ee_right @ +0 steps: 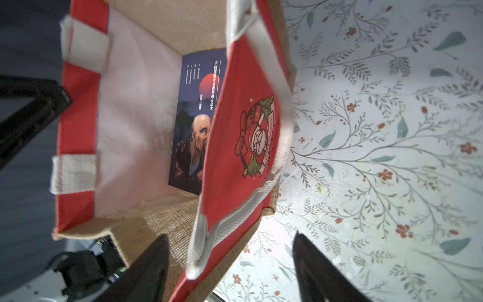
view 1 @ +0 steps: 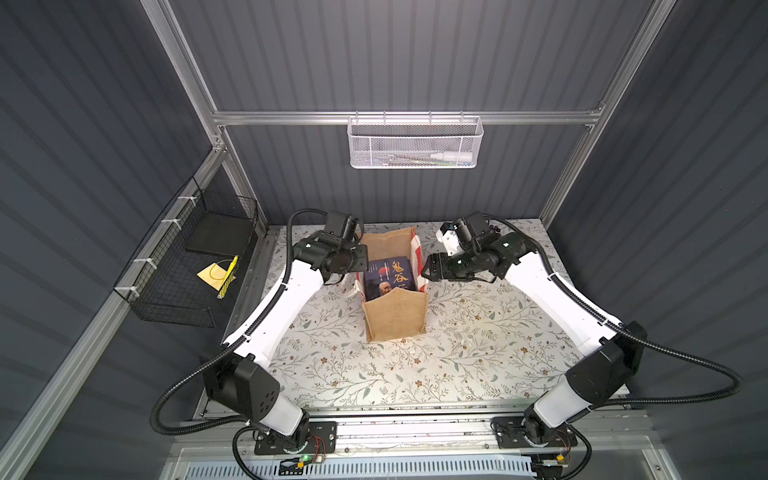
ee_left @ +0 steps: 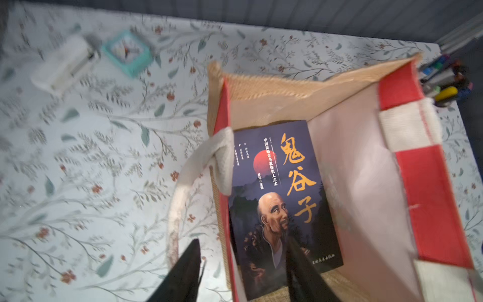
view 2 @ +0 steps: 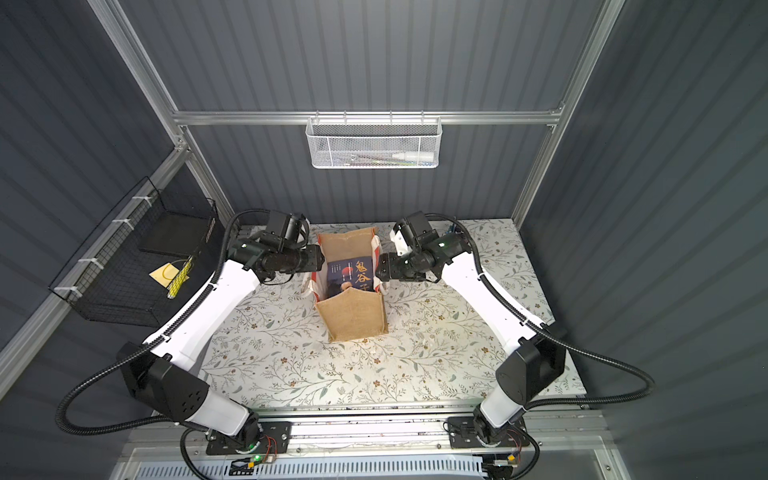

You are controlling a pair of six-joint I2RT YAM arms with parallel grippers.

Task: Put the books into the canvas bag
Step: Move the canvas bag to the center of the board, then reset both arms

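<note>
Between left gripper (ee_left: 243,243) and right gripper (ee_right: 231,235): canvas bag (view 1: 395,316), book (view 1: 388,276) inside. Both released astride its walls; deposit apparently done, next likely snag-free withdrawal.

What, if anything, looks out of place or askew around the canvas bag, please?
Nothing spilled or damaged. The canvas bag stands upright with a navy book lying inside. Only its burlap end walls buckle at the rim, and both white handles droop outside.

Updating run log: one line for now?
dark navy paperback book inside tan burlap tote | left gripper open | right gripper open
</note>
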